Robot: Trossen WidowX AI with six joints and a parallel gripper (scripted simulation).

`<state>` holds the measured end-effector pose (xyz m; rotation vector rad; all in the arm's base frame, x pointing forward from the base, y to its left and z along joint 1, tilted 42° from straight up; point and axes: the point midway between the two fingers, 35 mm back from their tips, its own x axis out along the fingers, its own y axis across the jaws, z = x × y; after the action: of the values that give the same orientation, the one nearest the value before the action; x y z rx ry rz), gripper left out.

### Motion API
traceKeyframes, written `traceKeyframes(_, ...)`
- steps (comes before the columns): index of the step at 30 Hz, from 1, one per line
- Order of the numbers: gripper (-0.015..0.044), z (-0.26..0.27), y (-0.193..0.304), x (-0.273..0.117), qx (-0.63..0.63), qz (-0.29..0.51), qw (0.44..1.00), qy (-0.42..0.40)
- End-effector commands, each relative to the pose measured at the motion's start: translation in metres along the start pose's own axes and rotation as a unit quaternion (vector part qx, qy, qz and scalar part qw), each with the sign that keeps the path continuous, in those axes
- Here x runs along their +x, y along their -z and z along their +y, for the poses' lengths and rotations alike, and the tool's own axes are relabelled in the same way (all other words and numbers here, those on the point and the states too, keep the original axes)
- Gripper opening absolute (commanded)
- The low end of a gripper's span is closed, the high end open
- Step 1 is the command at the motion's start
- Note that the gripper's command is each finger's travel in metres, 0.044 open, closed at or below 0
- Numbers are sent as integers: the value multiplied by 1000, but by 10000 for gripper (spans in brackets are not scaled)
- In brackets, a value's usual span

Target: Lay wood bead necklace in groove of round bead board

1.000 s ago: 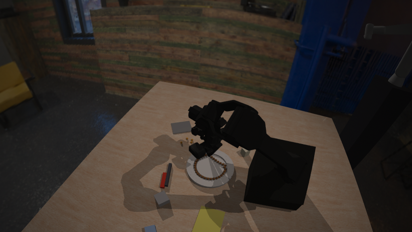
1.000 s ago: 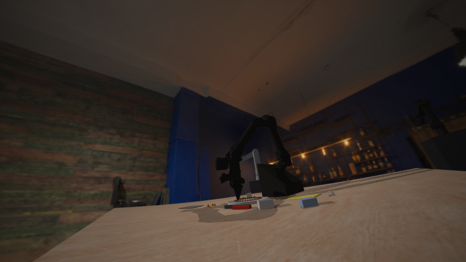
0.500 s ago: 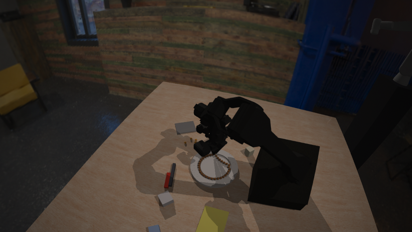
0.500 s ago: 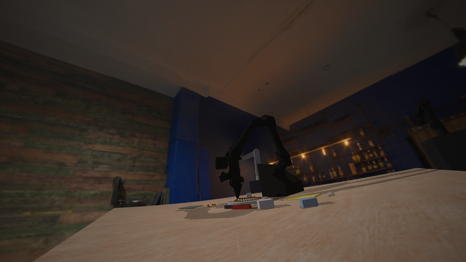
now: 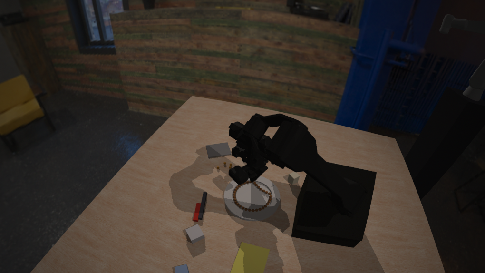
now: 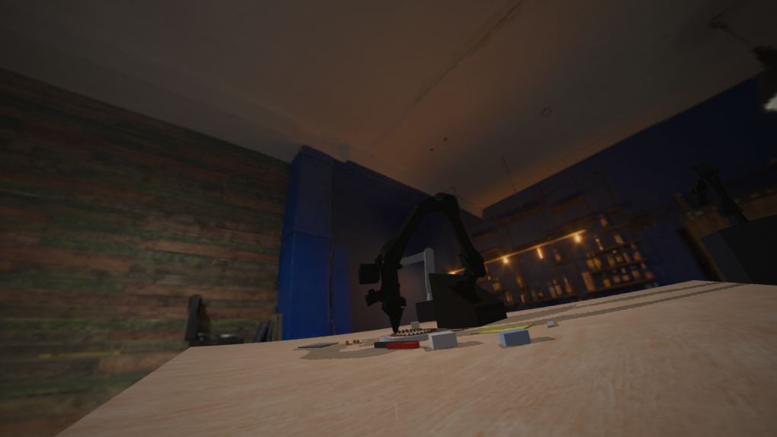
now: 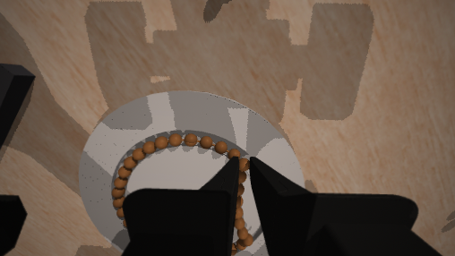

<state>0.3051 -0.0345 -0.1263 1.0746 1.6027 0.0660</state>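
The wood bead necklace (image 5: 236,200) (image 7: 175,140) lies as a brown ring on the round grey bead board (image 5: 250,216) (image 7: 96,148). Most of it follows the groove, while one stretch cuts across the inner disc on the side near the arm. My black gripper (image 5: 251,180) (image 6: 393,328) (image 7: 244,165) stands point-down on the far edge of the board. Its fingers are nearly closed, with the bead strand passing between the tips. The necklace's near part is hidden behind the fingers in the wrist view.
A flat grey tile (image 5: 218,149) and a few loose small beads (image 5: 223,165) lie beyond the board. A red and dark bar (image 5: 199,209), a grey cube (image 5: 194,233), a yellow sheet (image 5: 250,258) and a blue-grey block (image 5: 181,268) lie in front. A small cube (image 5: 293,177) sits beside the arm's base (image 5: 334,203).
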Motion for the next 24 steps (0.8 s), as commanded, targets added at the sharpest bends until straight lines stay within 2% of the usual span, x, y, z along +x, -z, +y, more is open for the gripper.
traceKeyframes(1, 105, 0, 0, -1, 0, -1, 1000, 0)
traceKeyframes(14, 440, 0, 0, -2, 2, 1, 1000, 0)
traceKeyframes(24, 440, 0, 0, -5, 2, 2, 1000, 1)
